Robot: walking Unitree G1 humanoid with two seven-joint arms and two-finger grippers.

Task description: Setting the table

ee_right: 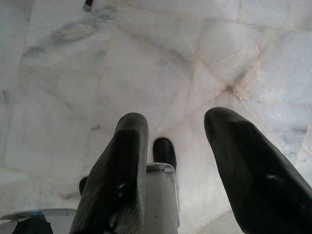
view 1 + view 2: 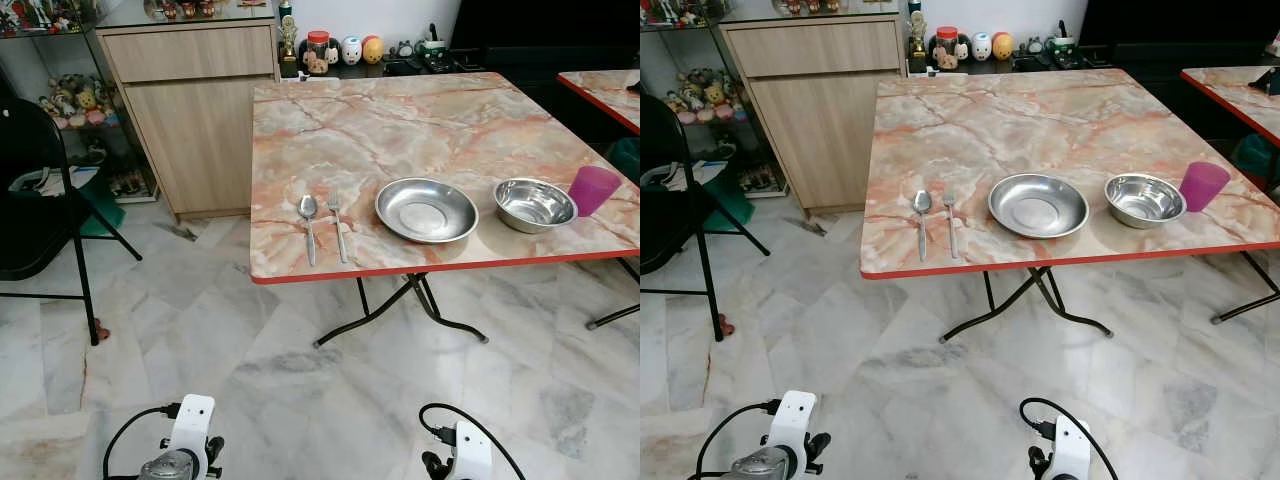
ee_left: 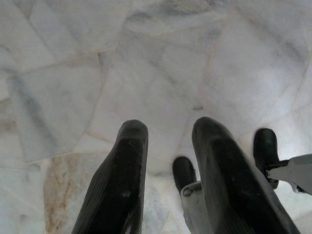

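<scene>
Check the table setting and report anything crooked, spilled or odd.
Nothing stands out. The steel spoon and fork lie parallel beside the shallow steel plate; the steel bowl and purple plastic cup stand upright, nothing spilled.

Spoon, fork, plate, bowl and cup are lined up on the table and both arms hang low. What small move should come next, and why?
Probably step toward the table. Both the left gripper and right gripper hang open over the marble floor, holding nothing, well short of the spoon, fork, plate, bowl and purple cup.
</scene>
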